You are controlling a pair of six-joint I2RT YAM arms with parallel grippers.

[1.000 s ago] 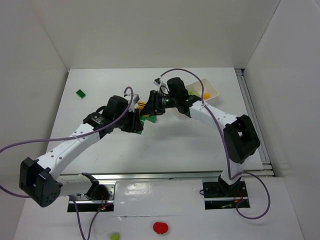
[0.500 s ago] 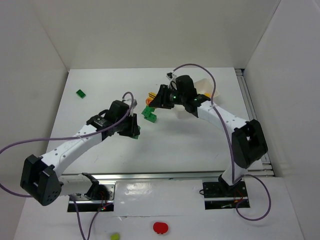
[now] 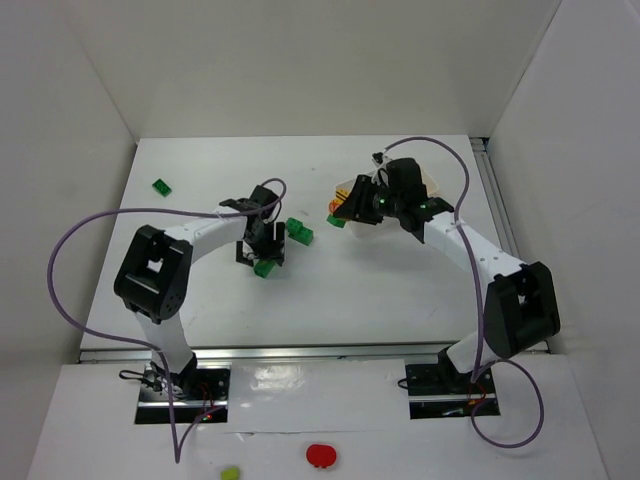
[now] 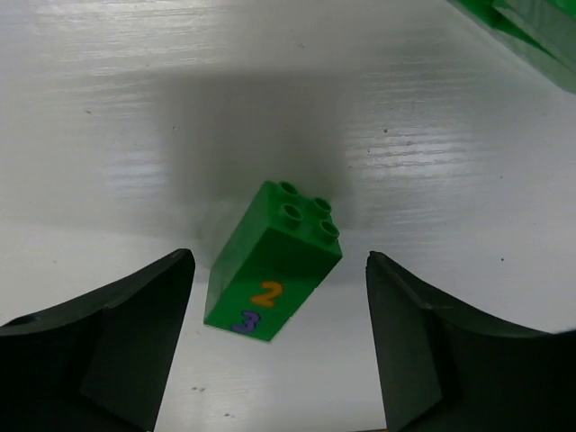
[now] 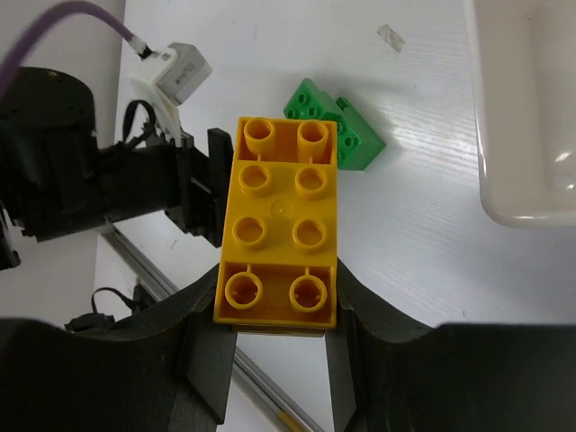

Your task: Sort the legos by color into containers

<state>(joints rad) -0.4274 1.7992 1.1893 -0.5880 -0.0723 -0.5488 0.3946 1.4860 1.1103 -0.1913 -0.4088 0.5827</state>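
Here I had the left claw [image 4: 277, 270] wide open astride the green brick [image 4: 273, 259], its long axis slanting across the gap.

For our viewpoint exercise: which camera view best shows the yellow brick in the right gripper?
The right wrist view: the yellow brick, eight studs up, sits large in the right gripper. The top external view shows only a small, partly hidden patch. The left wrist view misses it.
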